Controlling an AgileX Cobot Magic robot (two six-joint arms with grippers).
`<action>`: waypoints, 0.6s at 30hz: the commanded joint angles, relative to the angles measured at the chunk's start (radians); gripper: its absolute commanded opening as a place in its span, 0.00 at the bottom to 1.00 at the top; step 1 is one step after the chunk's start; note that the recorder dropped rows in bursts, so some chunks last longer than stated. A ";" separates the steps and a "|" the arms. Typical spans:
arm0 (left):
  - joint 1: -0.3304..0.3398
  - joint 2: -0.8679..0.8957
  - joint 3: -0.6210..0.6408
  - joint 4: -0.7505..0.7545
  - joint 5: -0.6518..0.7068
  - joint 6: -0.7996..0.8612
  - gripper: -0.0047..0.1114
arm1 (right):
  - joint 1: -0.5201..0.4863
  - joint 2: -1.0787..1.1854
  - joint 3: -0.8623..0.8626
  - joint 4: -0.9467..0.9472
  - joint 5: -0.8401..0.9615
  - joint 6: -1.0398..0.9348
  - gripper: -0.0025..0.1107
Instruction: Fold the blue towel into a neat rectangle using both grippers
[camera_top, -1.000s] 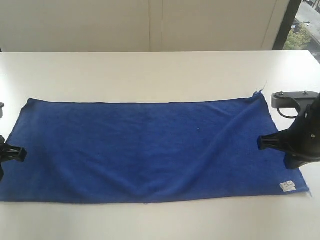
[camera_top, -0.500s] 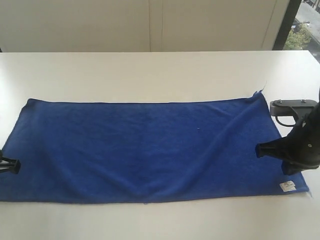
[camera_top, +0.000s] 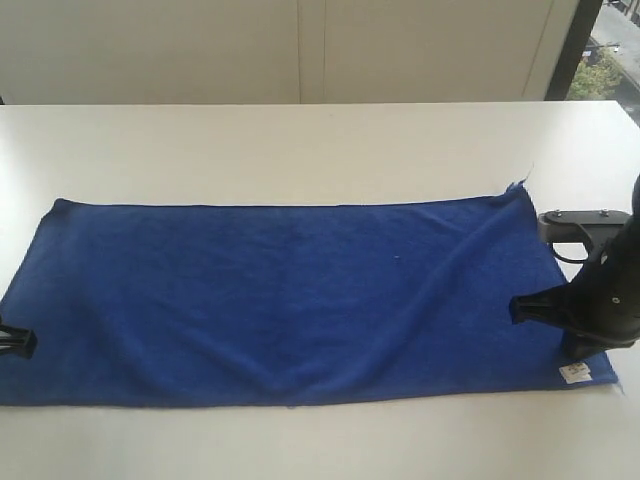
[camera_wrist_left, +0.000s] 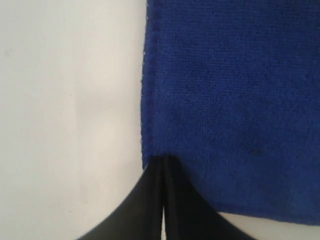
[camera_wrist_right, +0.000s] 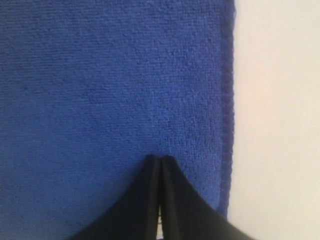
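Well, the towel (camera_top: 300, 300) lies spread on the table (camera_top: 300, 140), likely soft, light, limp. My left gripper (camera_wrist_left: 162, 160) and right gripper (camera_wrist_right: 159, 160) sit at its short ends, pressed together, empty. I'd pinch the hemmed corners.

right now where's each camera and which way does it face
Exterior: above the table's near side, facing across the blue towel; left claw, right claw show.
Left wrist: on left arm, looking past its shut claw at a towel corner.
Right wrist: on right arm, past its shut claw at the towel's hem.
Shared: exterior and each wrist view show that claw and towel edge.
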 joint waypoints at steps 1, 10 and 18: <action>0.003 0.005 0.015 0.008 0.013 -0.016 0.04 | -0.001 0.014 0.004 -0.005 0.043 0.014 0.02; 0.003 0.005 0.015 0.008 0.030 -0.016 0.04 | -0.001 0.014 0.004 -0.063 0.120 0.103 0.02; 0.003 0.005 0.015 0.008 0.032 -0.016 0.04 | -0.001 0.014 0.004 -0.068 0.130 0.099 0.02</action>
